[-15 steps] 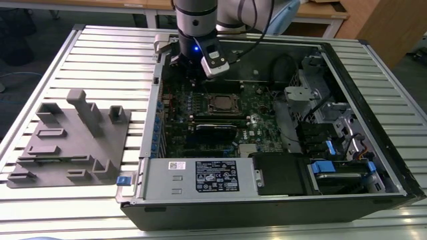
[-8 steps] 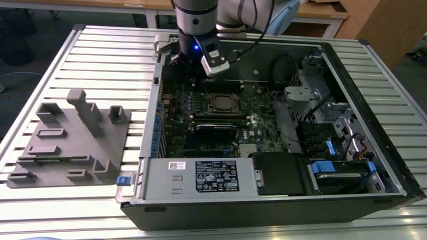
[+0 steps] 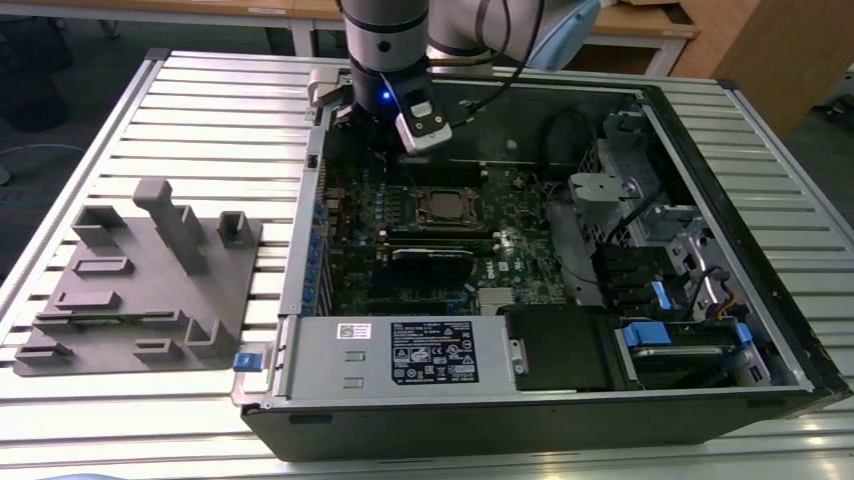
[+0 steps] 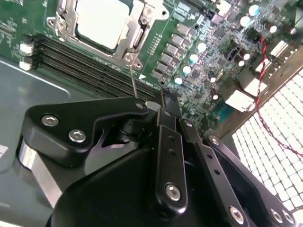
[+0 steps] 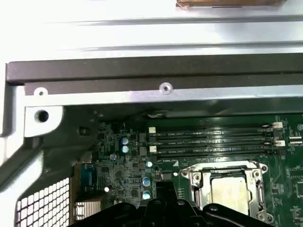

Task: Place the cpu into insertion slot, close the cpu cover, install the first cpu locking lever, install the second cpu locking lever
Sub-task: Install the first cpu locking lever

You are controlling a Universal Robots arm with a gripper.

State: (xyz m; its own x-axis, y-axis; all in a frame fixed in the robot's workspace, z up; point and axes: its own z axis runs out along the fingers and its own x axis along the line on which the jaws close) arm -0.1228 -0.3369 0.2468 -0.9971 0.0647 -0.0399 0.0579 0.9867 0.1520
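The cpu [image 4: 103, 20] [image 5: 229, 190] lies in the insertion slot on the green board, silvery-tan top up. The cpu cover [image 4: 137, 35] [image 5: 195, 178] lies flat around it as a metal frame. In the exterior view the covered slot [image 3: 447, 207] sits mid-board. A thin locking lever [image 4: 133, 78] stands up from the socket's corner and ends at my fingertips. My gripper [image 4: 156, 106] [image 3: 400, 150] hovers just beyond the socket, by the memory slots, jaws together. Whether it pinches the lever I cannot tell.
Long black memory slots [image 4: 90, 64] [image 5: 213, 138] run beside the socket. A black card [image 3: 430, 265], the power supply [image 3: 414, 352] and drive bays [image 3: 667, 300] crowd the case. The case wall [image 5: 156, 71] is close behind. A grey fixture block [image 3: 134, 280] sits at the exterior view's left.
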